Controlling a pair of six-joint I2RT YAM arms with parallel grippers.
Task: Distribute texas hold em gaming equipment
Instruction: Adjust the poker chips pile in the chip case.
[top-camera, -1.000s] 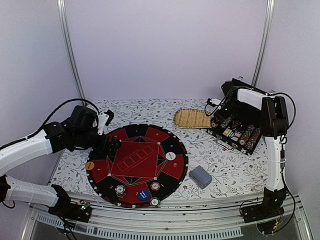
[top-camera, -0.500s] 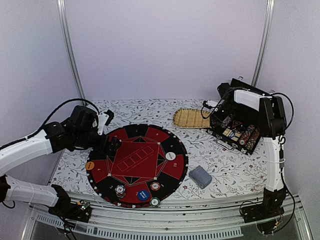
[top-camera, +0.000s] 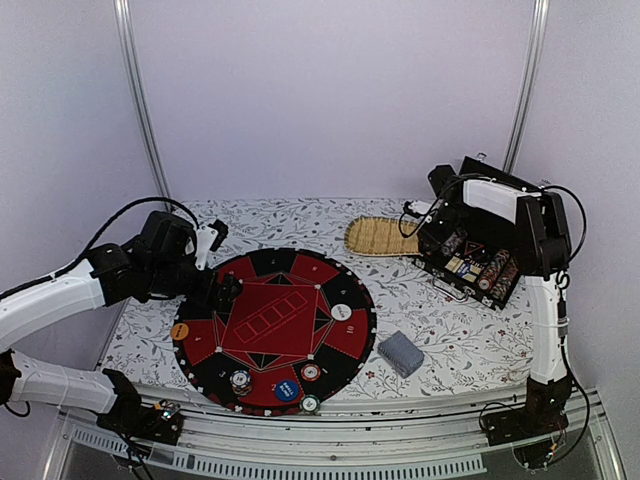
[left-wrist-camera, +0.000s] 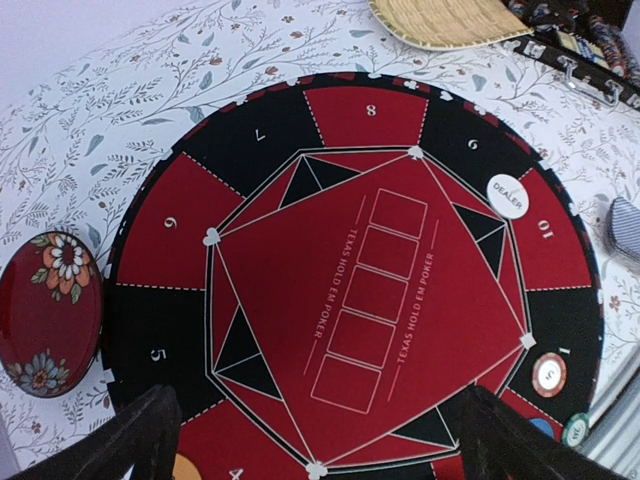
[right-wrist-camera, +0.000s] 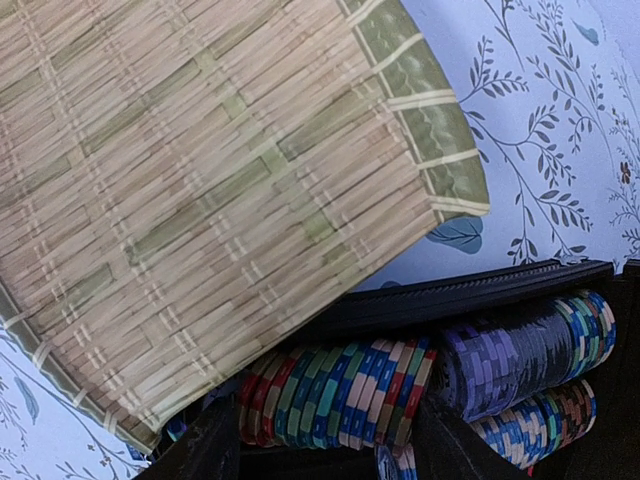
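While the right arm reaches over the far right corner of the table, I check the containers first. The black case stands open there and holds the bulk of the equipment. Its chip rows stand on edge, packed side by side in red, green, blue and white bands, with a purple-blue row next to them. The right gripper sits directly over the case with one chip row between its parted fingers. I cannot tell whether the fingers press on those chips. The straw tray lies flat just beside the case, its woven rim close against the case wall.

The left gripper hovers above the round mat with its jaws spread wide, holding nothing. The white dealer button rests on the mat. A red-and-white chip, a green chip and a blue chip sit near the mat's near edge, and an orange button sits at its left edge. The card deck lies back-up on the table, just off the mat's right side. The red dish sits just beside the mat's rim.
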